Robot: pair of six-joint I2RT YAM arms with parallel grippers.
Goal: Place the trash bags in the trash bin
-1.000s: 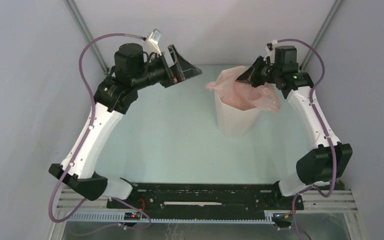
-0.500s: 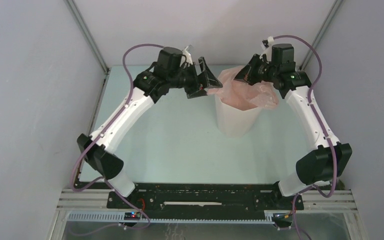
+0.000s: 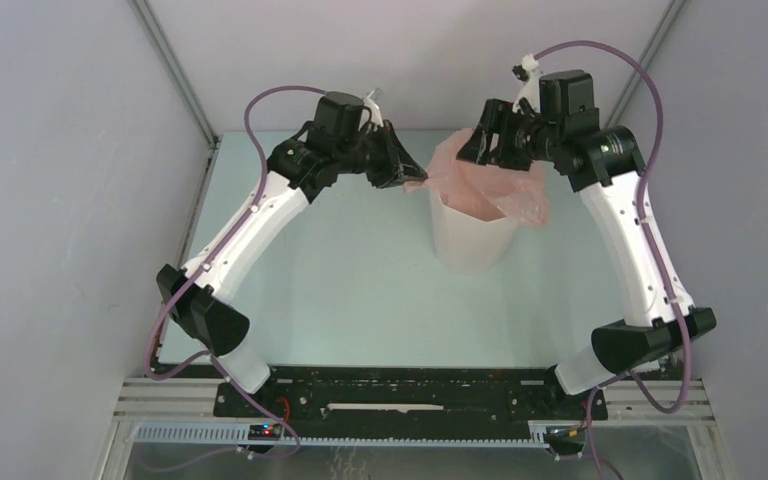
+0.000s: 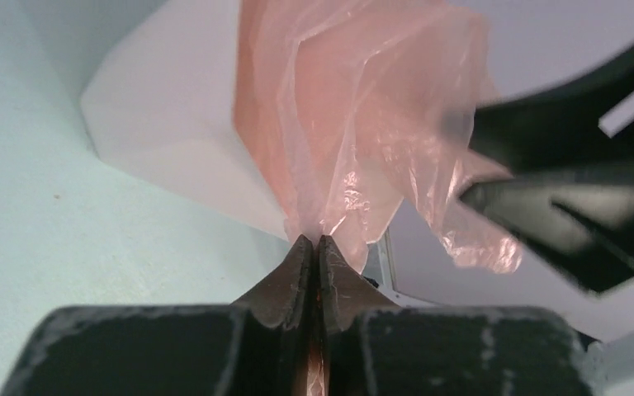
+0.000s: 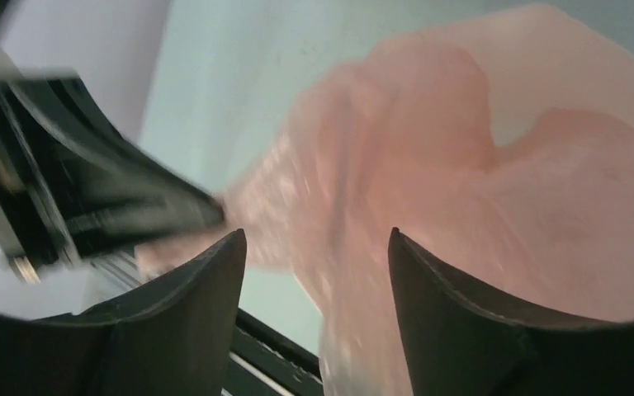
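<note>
On the pale green table (image 3: pixel 340 270) the two arms now meet at the far side, over the trash bin (image 3: pixel 472 240). A second ago the left arm (image 3: pixel 260 215) was well apart from the bin, out on the left with its jaws wide. It has since swung in to the bin's left rim. The right arm (image 3: pixel 625 230) was already there and has risen a little at the wrist.

The bin stands upright where it stood before. The trash bag (image 3: pixel 480 180) sits in its mouth. The lower part is inside, and the upper part is bunched above the rim, with a loose flap hanging over the right side.

The hold on the bag has changed sides. The left gripper (image 4: pixel 312 241) is now pressed together on a corner of the pink film, which comes out in wrinkles right from its tips. The right gripper (image 5: pixel 314 239), which was clamped on the film, now has its fingers spread. Film lies beyond the gap, and I see nothing gripped.

I judge the task as partly done, since the bag is in the bin but not yet settled. With the left side pinned, the right gripper seems free to take a new hold or push the loose flap down. The film is thin, so a hard pull could drag it out again or tip the light bin.
</note>
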